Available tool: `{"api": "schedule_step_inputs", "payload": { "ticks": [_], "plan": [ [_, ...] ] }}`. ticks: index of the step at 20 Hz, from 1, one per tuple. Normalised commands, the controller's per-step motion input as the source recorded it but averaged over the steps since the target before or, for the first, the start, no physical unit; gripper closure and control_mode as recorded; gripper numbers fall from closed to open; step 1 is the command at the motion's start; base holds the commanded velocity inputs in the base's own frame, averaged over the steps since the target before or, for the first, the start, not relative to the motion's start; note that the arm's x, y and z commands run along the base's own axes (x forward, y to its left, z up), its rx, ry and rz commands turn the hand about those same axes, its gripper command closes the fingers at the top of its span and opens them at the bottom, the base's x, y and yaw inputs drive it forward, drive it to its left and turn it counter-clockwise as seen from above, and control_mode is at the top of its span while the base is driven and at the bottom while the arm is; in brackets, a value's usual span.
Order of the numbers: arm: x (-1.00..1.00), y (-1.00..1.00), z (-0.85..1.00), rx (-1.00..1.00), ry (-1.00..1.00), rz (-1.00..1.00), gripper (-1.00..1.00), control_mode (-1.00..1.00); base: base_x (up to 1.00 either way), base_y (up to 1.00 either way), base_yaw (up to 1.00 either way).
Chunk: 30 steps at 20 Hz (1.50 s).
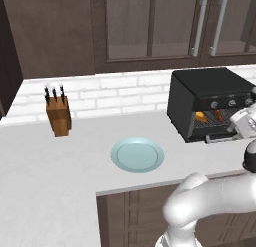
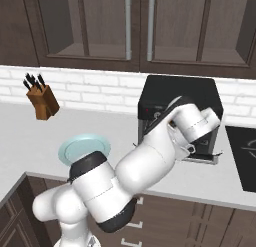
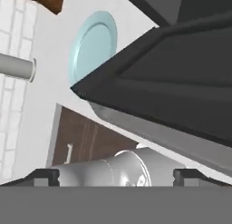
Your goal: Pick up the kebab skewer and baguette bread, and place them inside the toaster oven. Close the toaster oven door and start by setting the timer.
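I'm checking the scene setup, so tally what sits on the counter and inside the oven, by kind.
Toaster oven: 1
Plate: 1
Knife block: 1
Bread piece, inside the oven: 1
Skewer, inside the oven: 1
Total: 5

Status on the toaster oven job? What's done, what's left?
Looks done: an orange bread piece sits inside the black boxy toaster oven with something darker beside it, probably the skewer; the pale blue plate is bare. In hand: the open fingers are at the lowered dark oven door, holding nothing. Left: shut the door, set the timer knob.
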Motion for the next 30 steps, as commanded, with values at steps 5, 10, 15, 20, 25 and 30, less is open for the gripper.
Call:
{"api": "schedule_step_inputs", "payload": {
  "ticks": [5, 10, 15, 20, 25, 30],
  "plan": [
    [0.82, 0.7, 0.05, 0.0, -0.4, 0.0, -1.0, -1.0, 0.0, 0.0, 0.0],
    [0.53, 0.76, -0.08, -0.02, -0.37, 0.0, -1.0, -1.0, 0.0, 0.0, 0.0],
    [0.49, 0.69, -0.19, -0.02, -0.33, 0.0, -1.0, -1.0, 0.0, 0.0, 0.0],
    [0.36, 0.51, -0.32, -0.01, -0.26, 0.0, -1.0, -1.0, 0.0, 0.0, 0.0],
    [0.47, 0.49, -0.39, -0.01, -0.2, 0.0, -1.0, -1.0, 0.0, 0.0, 0.0],
    [0.53, 0.54, -0.51, -0.02, -0.19, 0.0, -1.0, -1.0, 0.0, 0.0, 0.0]
  ]
}}
